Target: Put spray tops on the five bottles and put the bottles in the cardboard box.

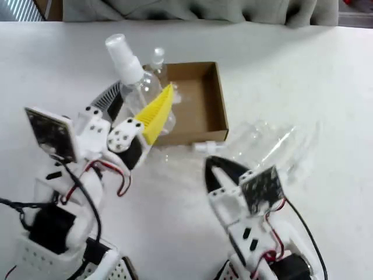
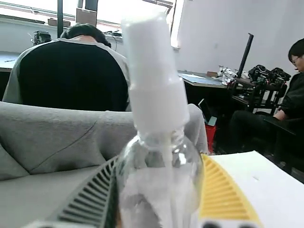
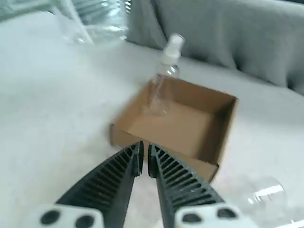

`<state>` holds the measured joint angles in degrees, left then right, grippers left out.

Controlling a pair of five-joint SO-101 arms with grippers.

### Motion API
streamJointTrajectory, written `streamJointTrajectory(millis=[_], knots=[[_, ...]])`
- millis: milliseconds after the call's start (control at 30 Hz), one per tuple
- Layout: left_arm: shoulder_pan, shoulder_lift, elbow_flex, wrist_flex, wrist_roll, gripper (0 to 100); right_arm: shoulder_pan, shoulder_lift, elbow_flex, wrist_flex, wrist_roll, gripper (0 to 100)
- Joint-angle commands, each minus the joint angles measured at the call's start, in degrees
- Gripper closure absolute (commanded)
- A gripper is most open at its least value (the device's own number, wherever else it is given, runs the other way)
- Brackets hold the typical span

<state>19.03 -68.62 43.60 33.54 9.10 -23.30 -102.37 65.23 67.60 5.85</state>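
Light: bright and even, we note.
Glare: white table (image 1: 326, 76) washes out.
Backlight: bright windows (image 2: 107, 9) behind.
Shadows: faint, soft.

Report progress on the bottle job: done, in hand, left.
Done: one capped bottle stands in the cardboard box. In hand: the left gripper holds a second bottle, spray top on, by the box. Left: clear bottles lying on the table; the right gripper is shut, empty.
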Motion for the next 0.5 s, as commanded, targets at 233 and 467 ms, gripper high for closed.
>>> streamJointTrajectory(millis=[233, 467], knots=[[-2.51, 3.30, 9.41, -18.37, -4.40, 98, 9.80, 1.45, 8.79, 0.57, 0.00, 97.8], [-6.99, 20.18, 0.18, -19.43, -4.40, 98, 15.60, 0.92, 18.46, -3.38, 13.10, 98.1]])
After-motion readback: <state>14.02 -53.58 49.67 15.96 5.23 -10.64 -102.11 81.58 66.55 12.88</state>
